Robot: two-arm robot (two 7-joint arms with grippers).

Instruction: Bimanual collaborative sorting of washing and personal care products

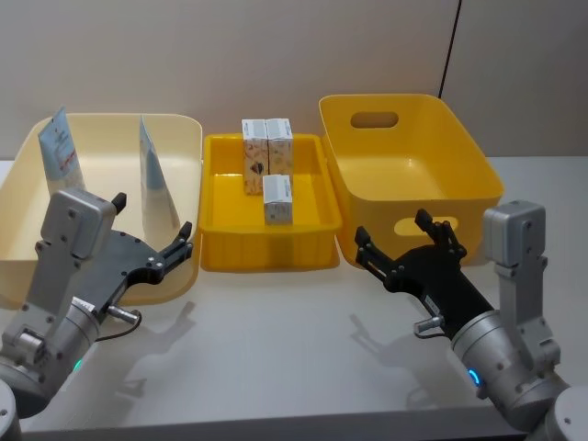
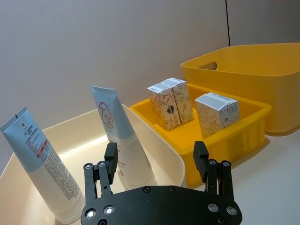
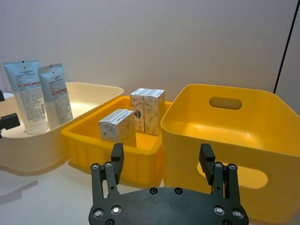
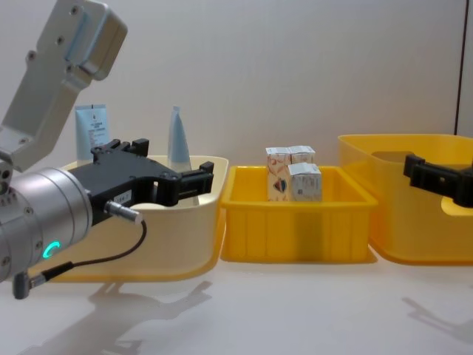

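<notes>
On a white table (image 1: 276,358), a cream bin (image 1: 101,119) sits left; a shallow yellow tray (image 1: 266,250) stands just beside it, centre; a deep yellow bin (image 1: 423,152) with handle slots stands right; pale wall (image 1: 276,55) behind.

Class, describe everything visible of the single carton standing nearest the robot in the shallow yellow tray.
The lone carton is a small whitish cardboard box with orange and blue print and a pale top. It stands upright, closed, on the floor of the shallow yellow tray, nearer the robot than the paired cartons. Only the tray touches it.
</notes>
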